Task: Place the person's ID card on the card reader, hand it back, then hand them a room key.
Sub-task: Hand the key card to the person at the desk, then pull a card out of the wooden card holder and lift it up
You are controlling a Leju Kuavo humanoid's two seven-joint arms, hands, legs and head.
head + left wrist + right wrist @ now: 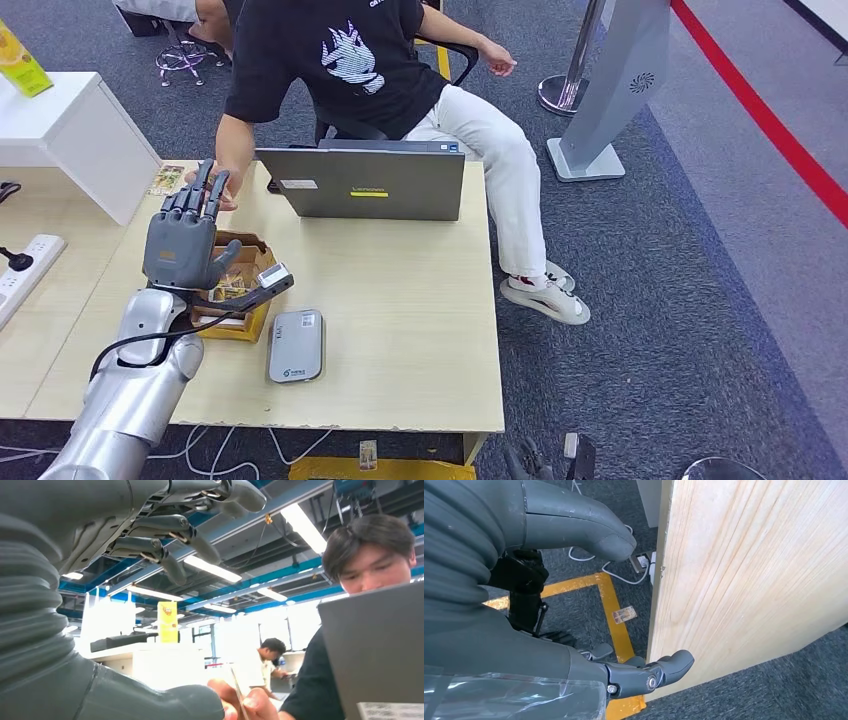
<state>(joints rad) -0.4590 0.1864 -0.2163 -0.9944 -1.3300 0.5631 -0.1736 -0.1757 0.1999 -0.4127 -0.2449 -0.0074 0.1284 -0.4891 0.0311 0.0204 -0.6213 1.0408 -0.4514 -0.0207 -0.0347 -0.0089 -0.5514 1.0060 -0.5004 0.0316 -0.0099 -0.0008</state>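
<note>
Grey left hand [185,240], fingers spread and holding nothing, reaches toward the card [239,694] pinched upright in the person's hand [240,704] just beyond the laptop's [362,183] left corner.

Grey card reader [296,346] flat on table; ID card [237,690] edge-on in person's fingers.

A: What is lying underfoot here?
B: A dark blue-grey carpet [640,300] is covering the floor, and a red barrier belt is running above it at the far right.
A: And the furniture?
B: A pale light-wood counter [400,320] is standing in the middle, with a white cabinet [70,130] sitting beside it.
A: The lighting?
B: Long fluorescent ceiling tubes [210,569] are glowing between blue beams [280,580].
</note>
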